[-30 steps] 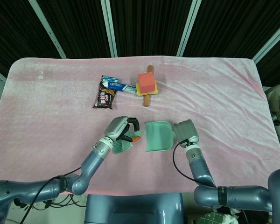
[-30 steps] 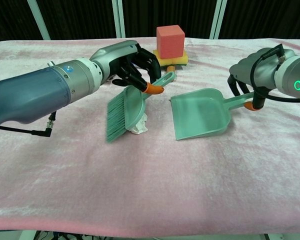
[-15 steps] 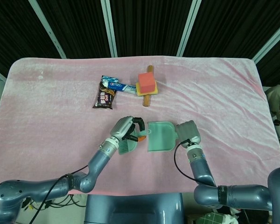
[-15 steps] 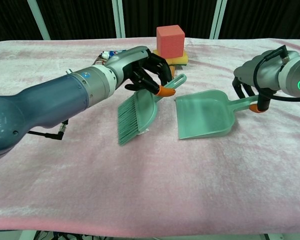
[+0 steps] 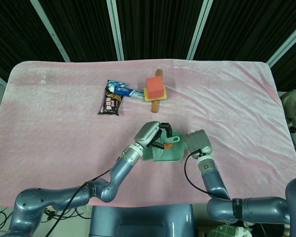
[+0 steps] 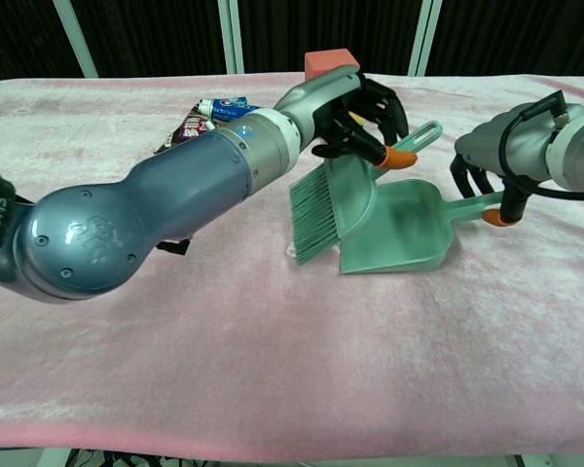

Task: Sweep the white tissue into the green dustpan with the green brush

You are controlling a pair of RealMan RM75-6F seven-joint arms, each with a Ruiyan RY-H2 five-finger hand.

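Note:
My left hand (image 5: 152,133) (image 6: 355,102) grips the green brush (image 6: 339,195) by its green handle. The bristles point down and left at the open mouth of the green dustpan (image 6: 409,233) (image 5: 171,154), and the brush body overlaps the pan's left edge. In the head view the brush (image 5: 149,155) shows just under the left hand. My right hand (image 5: 197,140) (image 6: 496,151) holds the dustpan's handle on the right side. The white tissue is mostly hidden behind the brush; it is not yet in the pan.
A pink cloth (image 5: 49,113) covers the table. Behind the hands stand a red cube (image 5: 155,87) on a yellow sponge and wooden stick, a toothpaste tube (image 5: 126,91) and a dark snack pack (image 5: 110,102).
My left hand has swept the brush to the right, up to the dustpan's mouth. The tissue seen beside the bristles a second ago now shows only as a sliver at their left edge. The dustpan shifted slightly right.

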